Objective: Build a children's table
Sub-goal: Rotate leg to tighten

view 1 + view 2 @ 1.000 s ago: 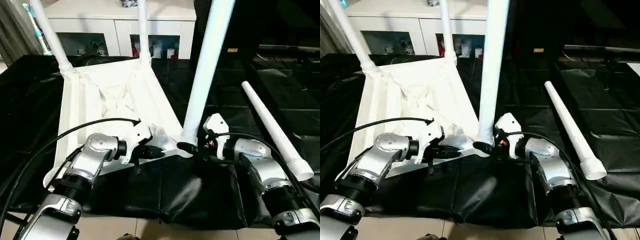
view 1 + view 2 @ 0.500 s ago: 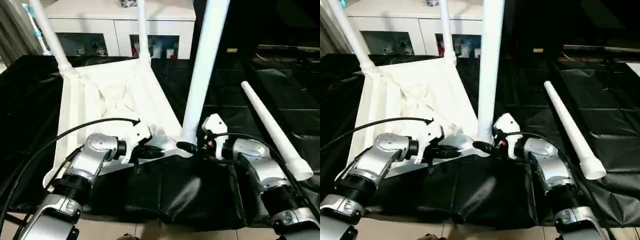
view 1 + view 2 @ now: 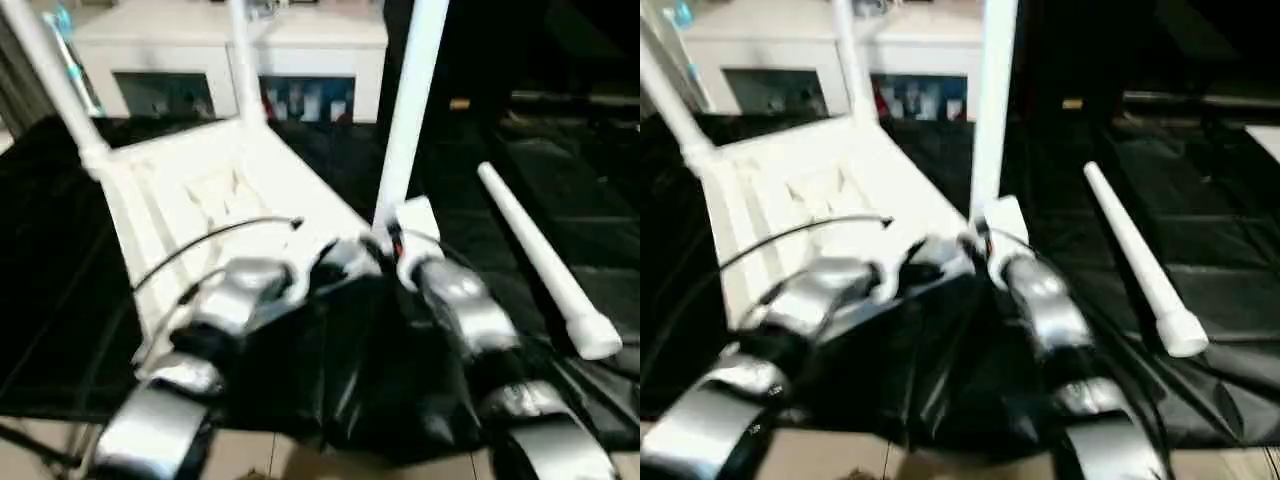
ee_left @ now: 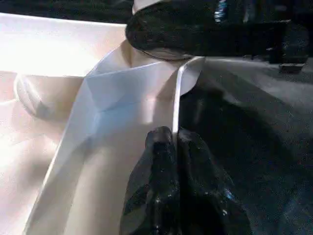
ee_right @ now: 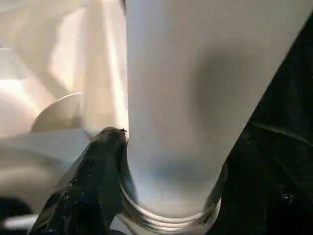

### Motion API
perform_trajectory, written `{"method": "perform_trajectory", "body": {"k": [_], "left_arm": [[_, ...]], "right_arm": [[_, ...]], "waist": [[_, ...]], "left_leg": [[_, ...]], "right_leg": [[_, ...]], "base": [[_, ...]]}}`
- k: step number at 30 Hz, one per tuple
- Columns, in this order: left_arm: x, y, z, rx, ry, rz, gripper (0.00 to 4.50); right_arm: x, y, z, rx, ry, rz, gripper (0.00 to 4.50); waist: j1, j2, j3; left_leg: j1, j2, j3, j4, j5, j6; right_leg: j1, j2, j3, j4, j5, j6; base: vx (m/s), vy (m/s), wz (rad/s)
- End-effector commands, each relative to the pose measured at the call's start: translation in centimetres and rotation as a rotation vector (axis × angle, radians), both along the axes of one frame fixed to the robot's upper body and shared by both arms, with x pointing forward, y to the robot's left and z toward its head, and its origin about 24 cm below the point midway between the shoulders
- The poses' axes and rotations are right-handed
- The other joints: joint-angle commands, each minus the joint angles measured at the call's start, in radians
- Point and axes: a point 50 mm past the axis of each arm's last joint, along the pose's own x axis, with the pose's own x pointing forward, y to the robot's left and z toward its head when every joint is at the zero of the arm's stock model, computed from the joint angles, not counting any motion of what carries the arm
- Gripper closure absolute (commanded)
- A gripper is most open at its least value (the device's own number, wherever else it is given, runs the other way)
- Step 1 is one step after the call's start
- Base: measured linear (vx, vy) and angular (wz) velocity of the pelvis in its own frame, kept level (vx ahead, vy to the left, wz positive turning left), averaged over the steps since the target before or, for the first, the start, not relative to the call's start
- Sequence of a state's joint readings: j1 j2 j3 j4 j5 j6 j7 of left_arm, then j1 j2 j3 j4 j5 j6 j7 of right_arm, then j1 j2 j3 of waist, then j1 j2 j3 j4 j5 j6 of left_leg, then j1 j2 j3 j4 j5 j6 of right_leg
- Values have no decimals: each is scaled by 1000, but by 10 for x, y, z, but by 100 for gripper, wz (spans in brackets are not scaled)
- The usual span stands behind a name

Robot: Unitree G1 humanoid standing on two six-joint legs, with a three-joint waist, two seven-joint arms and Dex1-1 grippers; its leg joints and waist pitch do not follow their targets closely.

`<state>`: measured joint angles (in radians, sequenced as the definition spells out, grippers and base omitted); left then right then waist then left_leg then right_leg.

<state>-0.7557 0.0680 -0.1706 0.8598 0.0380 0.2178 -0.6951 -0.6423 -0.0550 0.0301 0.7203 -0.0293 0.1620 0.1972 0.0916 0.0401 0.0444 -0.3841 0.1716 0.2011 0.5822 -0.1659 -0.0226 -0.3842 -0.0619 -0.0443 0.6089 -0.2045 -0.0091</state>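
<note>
The children's table top (image 3: pixel 190 190) lies upside down on the black-covered work table. Two white legs (image 3: pixel 55 90) (image 3: pixel 243 65) stand in its far corners. A third leg (image 3: pixel 408 110) rises from the near right corner socket. My right gripper (image 3: pixel 385 245) is shut on that leg's base, with one black finger (image 5: pixel 100 166) pressed against the tube (image 5: pixel 186 88); the other finger is hidden behind it. My left gripper (image 4: pixel 174 139) is shut on the thin near rim (image 4: pixel 177 103) beside that corner. A loose fourth leg (image 3: pixel 535 260) lies on the cover to the right.
A white glass-door cabinet (image 3: pixel 300 40) stands behind the work table. Wrinkled black cover (image 3: pixel 560 160) spreads to the right and hangs over the front edge, with tiled floor (image 3: pixel 250 455) below. A black cable (image 3: pixel 200 245) arcs over my left forearm.
The table top and my arms have swung and blurred, so they moved. The near leg still leans right, about as before. Both grippers keep their places at the near corner.
</note>
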Motion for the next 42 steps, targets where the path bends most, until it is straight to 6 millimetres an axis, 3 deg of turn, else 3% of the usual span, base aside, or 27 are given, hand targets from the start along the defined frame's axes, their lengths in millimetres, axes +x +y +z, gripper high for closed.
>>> {"method": "perform_trajectory", "body": {"k": [1, 3, 5, 8, 17, 19, 23, 24, 28, 36, 42], "left_arm": [[3, -14, 3, 3, -33, 42, 450], [2, -13, 3, 8, -39, 29, 450], [1, -12, 2, 8, -51, -1, 450], [-1, -10, 1, 9, -62, -46, 450], [-10, 5, -4, 11, -72, -143, 450], [-16, 17, -4, 20, -79, -212, 450], [-25, 23, -2, -37, -67, -309, 450], [-29, 28, -3, -58, -51, -346, 450], [-34, 39, -2, -62, -35, -368, 450], [-39, 49, 1, -68, -19, -401, 450], [-38, 48, 3, -68, -20, -403, 450]], "right_arm": [[-11, 51, -2, 18, 15, 185, 182], [-12, 53, -2, -14, 1, 217, 182], [-13, 53, -1, 10, -6, 238, 182], [-14, 50, 2, 53, -17, 254, 112], [-11, 11, 8, 66, -61, 261, 31], [-20, -11, 8, 22, -64, 397, 31], [-29, -29, 7, -1, -61, 491, 31], [-33, -38, 7, -7, -54, 532, 31], [-37, -50, 9, -16, -47, 563, 31], [-38, -48, 7, -34, -28, 611, 31], [-36, -41, 6, -16, -22, 625, 76]], "waist": [[-3, -10, -60], [-3, -13, -59], [-3, -12, -56], [-2, -12, -55], [-4, -17, -53], [3, -18, -53], [4, -18, -53], [5, -12, -53], [11, -10, -52], [7, -8, -57], [6, -9, -55]], "left_leg": [[26, 61, -36, -69, -223, 4], [22, 60, -35, -67, -205, 21], [24, 61, -35, -69, -227, 22], [26, 64, -37, -72, -247, 14], [21, 66, -36, -72, -232, 35], [20, 68, -36, -69, -232, 39], [19, 68, -34, -68, -231, 49], [20, 68, -33, -68, -232, 49], [23, 71, -32, -69, -241, 47], [18, 68, -32, -65, -204, 52], [19, 68, -31, -65, -210, 52]], "right_leg": [[29, -93, 49, -79, -147, -199], [32, -94, 48, -78, -118, -204], [31, -95, 47, -83, -163, -201], [30, -97, 48, -87, -215, -188], [31, -97, 48, -84, -209, -192], [34, -97, 48, -84, -201, -185], [31, -97, 48, -85, -210, -193], [30, -96, 46, -83, -214, -202], [26, -93, 46, -82, -228, -206], [30, -91, 44, -75, -160, -223], [29, -91, 44, -76, -173, -226]], "base": [[0, 0, 0], [0, 0, 0], [0, 0, 0], [0, 0, 0], [0, 0, 0], [0, 0, 0], [0, 0, 0], [0, 0, 0], [0, 0, 0], [0, 0, 0], [0, 0, 0]]}}
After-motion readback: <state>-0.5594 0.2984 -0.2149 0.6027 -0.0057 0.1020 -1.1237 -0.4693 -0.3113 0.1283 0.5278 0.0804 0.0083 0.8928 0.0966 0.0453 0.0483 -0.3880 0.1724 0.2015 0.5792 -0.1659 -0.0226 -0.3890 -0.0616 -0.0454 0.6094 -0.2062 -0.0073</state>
